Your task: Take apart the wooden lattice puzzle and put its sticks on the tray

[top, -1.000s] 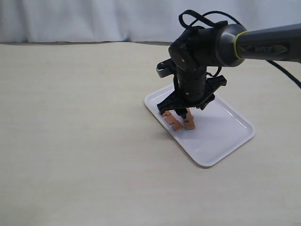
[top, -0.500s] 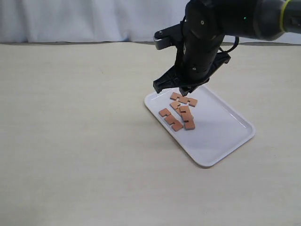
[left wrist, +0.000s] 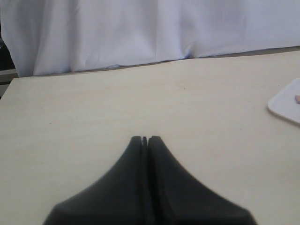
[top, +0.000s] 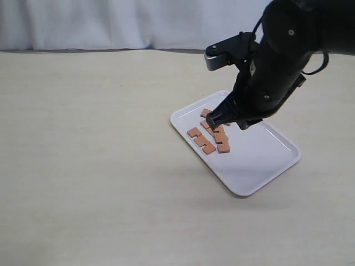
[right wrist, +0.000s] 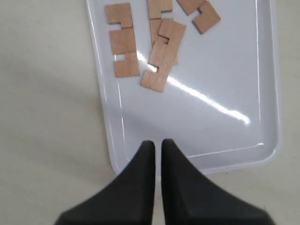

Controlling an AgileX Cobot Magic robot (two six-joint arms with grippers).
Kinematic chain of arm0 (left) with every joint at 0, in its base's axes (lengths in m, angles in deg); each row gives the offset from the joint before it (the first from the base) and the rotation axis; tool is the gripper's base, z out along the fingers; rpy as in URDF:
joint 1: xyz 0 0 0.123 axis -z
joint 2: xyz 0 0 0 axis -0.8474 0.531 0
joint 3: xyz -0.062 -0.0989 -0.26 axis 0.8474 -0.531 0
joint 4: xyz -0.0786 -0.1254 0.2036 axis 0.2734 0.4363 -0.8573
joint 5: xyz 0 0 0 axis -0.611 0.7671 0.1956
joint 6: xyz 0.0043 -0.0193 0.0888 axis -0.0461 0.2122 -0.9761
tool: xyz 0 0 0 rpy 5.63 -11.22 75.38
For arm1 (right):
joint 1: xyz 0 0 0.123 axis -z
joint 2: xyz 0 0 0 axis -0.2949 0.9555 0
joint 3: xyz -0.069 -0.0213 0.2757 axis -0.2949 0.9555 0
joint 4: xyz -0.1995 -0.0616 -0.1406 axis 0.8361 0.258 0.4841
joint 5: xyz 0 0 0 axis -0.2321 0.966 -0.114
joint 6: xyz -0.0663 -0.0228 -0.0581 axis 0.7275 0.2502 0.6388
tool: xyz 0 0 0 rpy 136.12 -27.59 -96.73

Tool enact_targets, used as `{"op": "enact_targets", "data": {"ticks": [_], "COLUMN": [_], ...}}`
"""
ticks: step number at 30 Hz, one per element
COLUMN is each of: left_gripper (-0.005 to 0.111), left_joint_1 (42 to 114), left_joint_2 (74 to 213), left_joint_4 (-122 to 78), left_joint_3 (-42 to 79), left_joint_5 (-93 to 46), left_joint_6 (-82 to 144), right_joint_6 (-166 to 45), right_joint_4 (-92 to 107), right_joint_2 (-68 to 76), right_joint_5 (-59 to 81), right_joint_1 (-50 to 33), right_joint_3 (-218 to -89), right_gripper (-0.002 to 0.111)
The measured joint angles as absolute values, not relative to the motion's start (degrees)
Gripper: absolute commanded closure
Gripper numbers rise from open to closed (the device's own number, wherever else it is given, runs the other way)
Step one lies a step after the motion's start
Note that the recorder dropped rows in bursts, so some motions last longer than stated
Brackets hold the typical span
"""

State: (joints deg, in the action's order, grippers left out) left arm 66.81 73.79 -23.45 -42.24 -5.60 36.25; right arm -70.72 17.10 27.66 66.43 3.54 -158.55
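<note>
No assembled lattice puzzle shows; several reddish-brown notched sticks [top: 211, 136] lie loose and partly overlapping on the white tray [top: 260, 172], toward its left end. In the right wrist view the sticks [right wrist: 157, 56] lie on the tray [right wrist: 220, 93], well ahead of my right gripper [right wrist: 158, 143]. Its jaws stand almost together with nothing between them. In the exterior view the right gripper [top: 228, 123] hangs above the sticks, lifted off the tray. My left gripper [left wrist: 145, 138] is shut and empty over bare table, and a tray corner [left wrist: 287, 101] shows at that view's edge.
The pale tabletop [top: 100, 166] stretches bare to the left and in front of the tray. A white curtain [top: 111, 22] closes off the back edge. The right arm's bulky dark body [top: 283, 61] looms over the tray's far side.
The right gripper has risen from the tray and swung to the right, leaving the sticks lying there. Its jaws, spread a second ago, now stand nearly together.
</note>
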Motion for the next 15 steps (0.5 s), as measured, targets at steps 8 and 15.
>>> {"op": "enact_targets", "data": {"ticks": [8,15], "left_gripper": [0.107,0.107], "left_joint_1": [66.81,66.81], "left_joint_2": [73.79,73.79], "left_joint_4": [-23.45,-23.45], "left_joint_3": [-42.24,-42.24], "left_joint_5": [-5.60,-5.60], "left_joint_6": [36.25,36.25], "right_joint_6": [-70.58,-70.58], "right_joint_4": [16.30,16.05], "right_joint_2": [14.05,-1.38], "right_joint_5": [65.80,59.60], "right_joint_1": [3.54,3.54], "right_joint_3": [-149.10,-140.69], "right_gripper": [0.104,0.104]}}
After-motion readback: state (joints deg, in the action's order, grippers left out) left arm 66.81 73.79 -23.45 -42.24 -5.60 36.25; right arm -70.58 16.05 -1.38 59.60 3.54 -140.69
